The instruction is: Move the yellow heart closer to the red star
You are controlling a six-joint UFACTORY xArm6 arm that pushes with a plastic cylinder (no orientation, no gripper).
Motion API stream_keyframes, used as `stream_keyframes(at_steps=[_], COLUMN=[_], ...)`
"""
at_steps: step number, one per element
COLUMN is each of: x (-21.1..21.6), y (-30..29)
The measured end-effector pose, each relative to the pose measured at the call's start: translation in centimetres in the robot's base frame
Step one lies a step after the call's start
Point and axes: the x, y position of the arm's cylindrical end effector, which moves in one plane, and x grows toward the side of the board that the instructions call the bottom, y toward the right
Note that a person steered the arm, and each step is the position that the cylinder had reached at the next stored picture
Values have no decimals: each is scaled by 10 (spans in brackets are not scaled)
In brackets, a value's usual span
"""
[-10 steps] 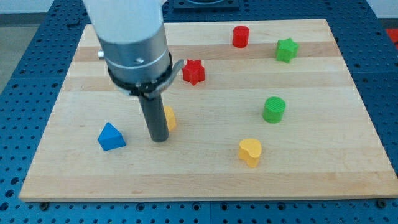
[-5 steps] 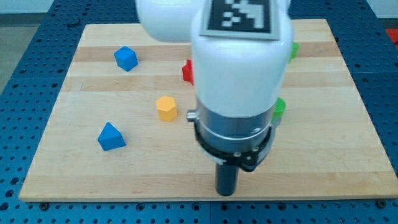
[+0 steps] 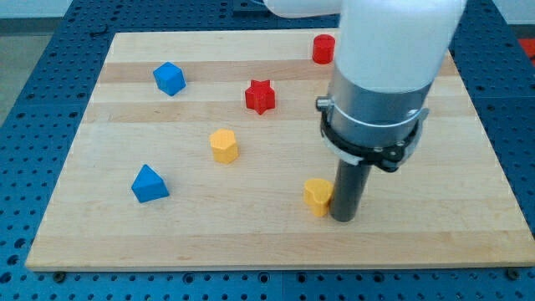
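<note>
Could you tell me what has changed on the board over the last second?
My tip swung from beside the yellow hexagon block to the right side of the yellow heart, nudging it left. The red star and blue blocks stayed put.

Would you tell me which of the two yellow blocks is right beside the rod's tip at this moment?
The yellow heart, near the view's bottom: my tip stands right against its right side. The other yellow block sits well off to the view's upper left, below the red star.
</note>
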Motion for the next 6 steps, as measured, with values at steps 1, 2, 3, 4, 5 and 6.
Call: stream_keyframes(at_steps=[1,2,3,4,5,6], x=[0,0,0,-9,-42,-80], y=[-23,-47,-60,-57,-52,-53])
